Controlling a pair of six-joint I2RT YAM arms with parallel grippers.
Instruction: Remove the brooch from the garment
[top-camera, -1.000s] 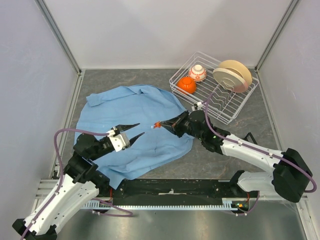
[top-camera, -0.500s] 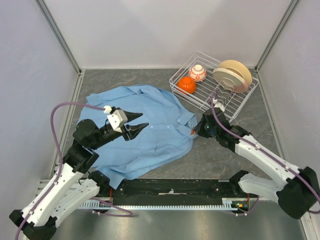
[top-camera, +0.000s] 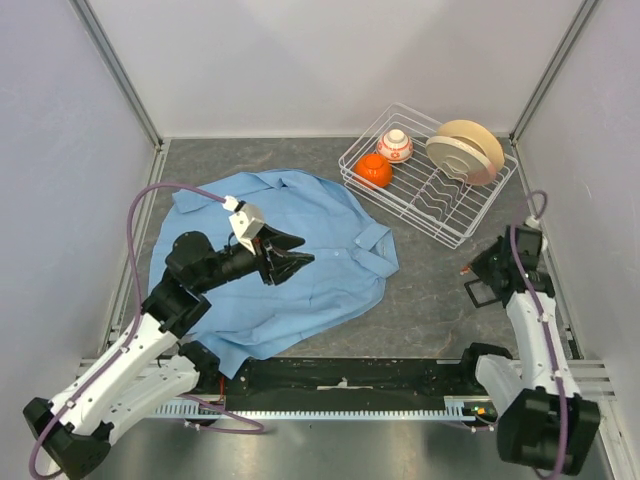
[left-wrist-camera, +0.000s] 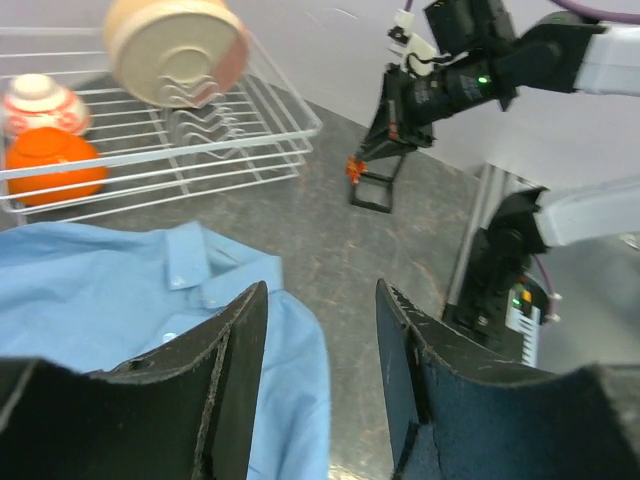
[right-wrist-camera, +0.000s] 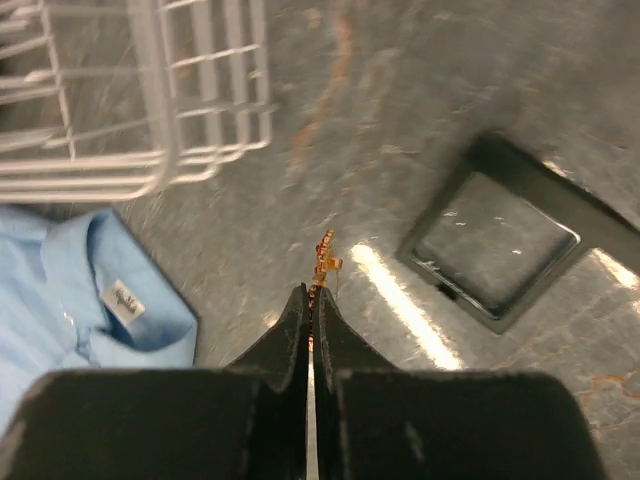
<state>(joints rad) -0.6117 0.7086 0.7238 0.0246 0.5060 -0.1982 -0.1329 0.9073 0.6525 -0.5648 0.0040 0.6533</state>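
Grey stone-patterned table (top-camera: 430, 310) carries all items. Largest of them is the light blue, wrinkled button-up collared shirt (top-camera: 330, 275), spread flat over the left and centre, collar toward the right.

White wire dish rack (top-camera: 440, 215) stands at the far right corner, apart from the shirt. It holds a tan round plate (top-camera: 467, 150) on edge, a round orange bowl (top-camera: 374, 170) and a white bowl with red pattern (top-camera: 395, 146).

Left gripper (top-camera: 305, 249) hangs over the middle of the shirt. Its black jaws are spread and nothing sits between them.

Right gripper (top-camera: 472, 268) is over bare table at the right, well apart from the shirt. Its jaws are pressed together. A black square frame (right-wrist-camera: 570, 200) lies on the table just beside it.

Tiny orange-red brooch (right-wrist-camera: 323, 260) is pinched at the very tip of the right gripper, projecting forward, off the shirt and above the table.
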